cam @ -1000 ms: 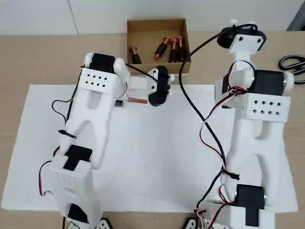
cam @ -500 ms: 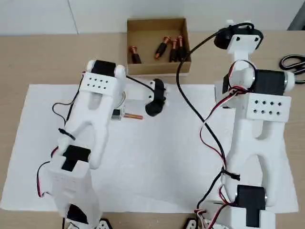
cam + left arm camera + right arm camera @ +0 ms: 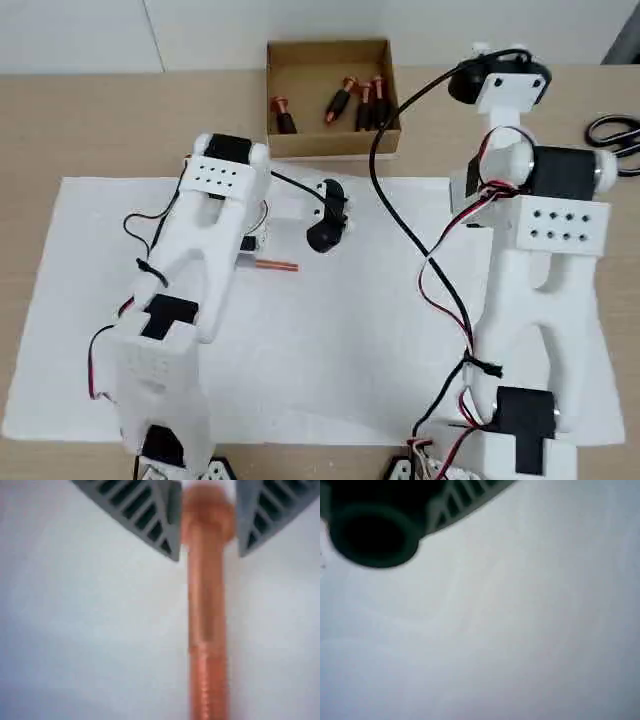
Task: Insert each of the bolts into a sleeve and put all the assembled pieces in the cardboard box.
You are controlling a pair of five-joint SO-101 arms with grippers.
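The high view takes in the whole table (image 3: 60, 120) and the white sheet (image 3: 330, 350) spread across it, with two arms. The left arm (image 3: 205, 240) stands at 9 o'clock and the right arm (image 3: 545, 240) at 3 o'clock. One cardboard box (image 3: 330, 145) sits at 12 o'clock, just past the sheet's far edge. It holds four assembled pieces (image 3: 340, 100), dark sleeves with copper heads, one apart at the 9 o'clock side and three close together toward 3 o'clock. A pair of scissors (image 3: 615, 130) lies at the table's 3 o'clock edge.

The wrist views show the grips. The left hand (image 3: 207, 542) pinches one copper bolt (image 3: 207, 630) at its head, with a ribbed grey finger on either side. In the high view the bolt's long axis runs 9 to 3 over the sheet, head at 9 inside the hand and free end toward 3, near the centre. The right hand (image 3: 405, 525) holds one black sleeve (image 3: 370, 535), a ribbed finger (image 3: 465, 500) pressed against its side. The sleeve's open end faces the camera, above the bare sheet.
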